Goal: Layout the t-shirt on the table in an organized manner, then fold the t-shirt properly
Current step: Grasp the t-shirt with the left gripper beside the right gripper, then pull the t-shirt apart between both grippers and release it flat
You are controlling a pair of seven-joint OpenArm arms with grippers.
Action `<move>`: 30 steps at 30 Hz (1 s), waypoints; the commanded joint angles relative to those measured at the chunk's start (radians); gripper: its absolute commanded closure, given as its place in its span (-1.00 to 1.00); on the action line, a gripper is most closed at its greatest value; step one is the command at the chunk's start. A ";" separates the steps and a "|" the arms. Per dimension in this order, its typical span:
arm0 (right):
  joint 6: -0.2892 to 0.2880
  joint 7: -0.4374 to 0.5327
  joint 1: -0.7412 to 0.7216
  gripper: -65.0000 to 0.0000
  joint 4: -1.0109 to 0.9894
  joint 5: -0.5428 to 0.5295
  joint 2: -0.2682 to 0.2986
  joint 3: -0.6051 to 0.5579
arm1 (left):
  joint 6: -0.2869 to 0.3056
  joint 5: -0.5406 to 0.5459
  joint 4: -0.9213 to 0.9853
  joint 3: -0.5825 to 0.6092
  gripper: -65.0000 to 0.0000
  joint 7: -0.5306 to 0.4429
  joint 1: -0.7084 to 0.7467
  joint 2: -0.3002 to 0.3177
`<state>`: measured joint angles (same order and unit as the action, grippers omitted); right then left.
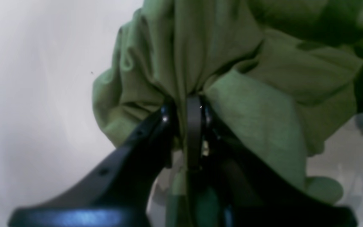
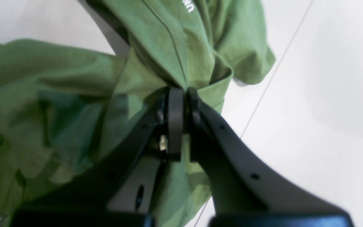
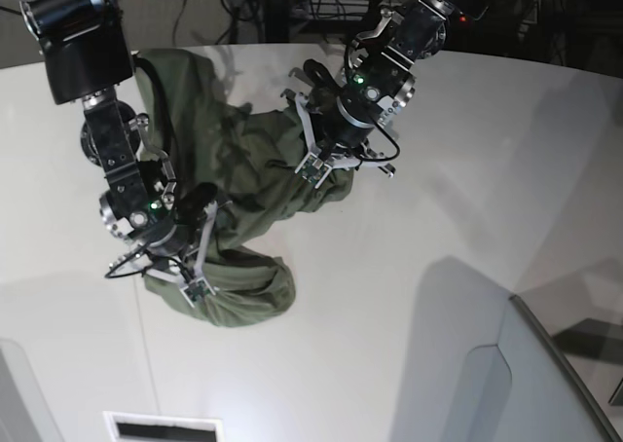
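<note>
You're in the laying-out step: both the left gripper point(image 1: 186, 110) and right gripper point(image 2: 183, 94) are clenched on bunched folds of the t-shirt point(image 3: 243, 184), which sags crumpled between them on the table point(image 3: 409, 267), so next draw them apart.

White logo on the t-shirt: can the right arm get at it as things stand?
Probably not yet: the right tool is shut on the t-shirt; the white logo lies just beyond, nothing covering it.
</note>
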<state>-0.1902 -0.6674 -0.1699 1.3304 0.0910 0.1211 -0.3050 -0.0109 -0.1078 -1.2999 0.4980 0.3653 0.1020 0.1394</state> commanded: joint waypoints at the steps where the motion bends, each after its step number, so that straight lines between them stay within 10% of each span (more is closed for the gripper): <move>1: 0.008 0.018 -0.021 1.00 0.030 0.006 0.002 0.008 | 0.001 -0.017 0.023 -0.003 1.00 0.130 0.017 0.019; 12: 0.008 -0.139 -0.023 1.00 0.176 0.006 0.010 0.135 | 0.001 -0.014 0.024 -0.006 1.00 0.130 0.015 0.053; 24: 0.010 -0.153 -0.024 1.00 0.163 0.006 0.004 0.527 | 0.001 -0.014 -0.083 -0.164 1.00 0.130 0.048 0.059; 30: 0.139 -0.165 -0.021 1.00 0.073 0.006 0.002 0.695 | 0.001 -0.020 -0.211 -0.192 1.00 0.136 0.077 0.059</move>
<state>-0.0689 -0.8680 -0.1658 1.3830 0.0666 0.0959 0.3817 0.0116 -0.1047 -1.4940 0.3149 0.5003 0.1860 0.1860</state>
